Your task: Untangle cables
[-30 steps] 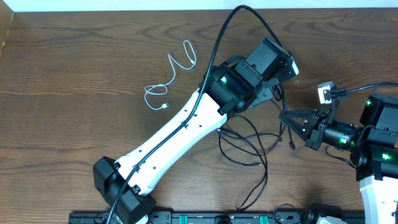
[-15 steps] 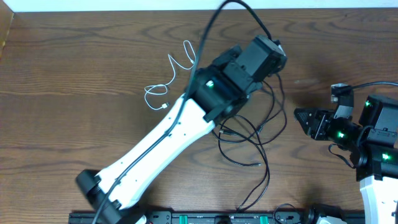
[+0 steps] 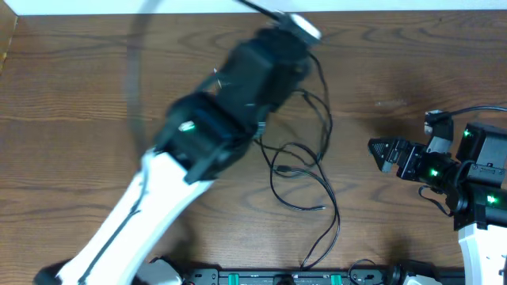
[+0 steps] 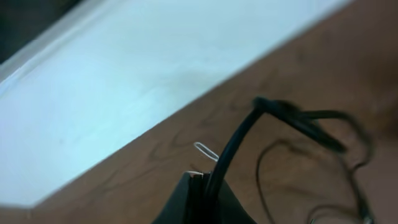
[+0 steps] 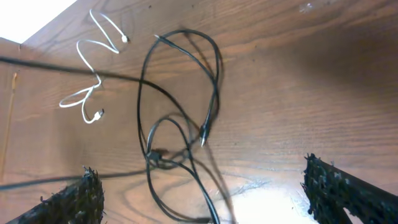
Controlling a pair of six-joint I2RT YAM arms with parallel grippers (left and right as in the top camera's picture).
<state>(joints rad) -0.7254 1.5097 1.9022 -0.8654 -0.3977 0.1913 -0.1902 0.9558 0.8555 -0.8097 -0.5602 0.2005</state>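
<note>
The black cable [image 3: 327, 127] lies in loose loops mid-table, one strand rising to my left gripper [image 4: 202, 185], which is shut on it near the table's far edge. In the overhead view the left arm [image 3: 206, 134] is blurred. It covers most of the white cable [image 5: 98, 78], which the right wrist view shows lying apart from the black loops [image 5: 180, 112], beyond them. My right gripper [image 3: 379, 150] stands open to the right of the loops, its fingers [image 5: 81, 196] wide apart with nothing between them; black strands lie on the wood below.
A white surface [image 4: 124, 68] borders the table's far edge. A black rail [image 3: 317, 277] runs along the near edge, where a black strand ends. The right arm's base [image 3: 483, 198] stands at the right edge.
The left arm swung up and to the left, drawing the black cable toward the far edge. The right gripper opened, let go of the strand and drew back to the right.
</note>
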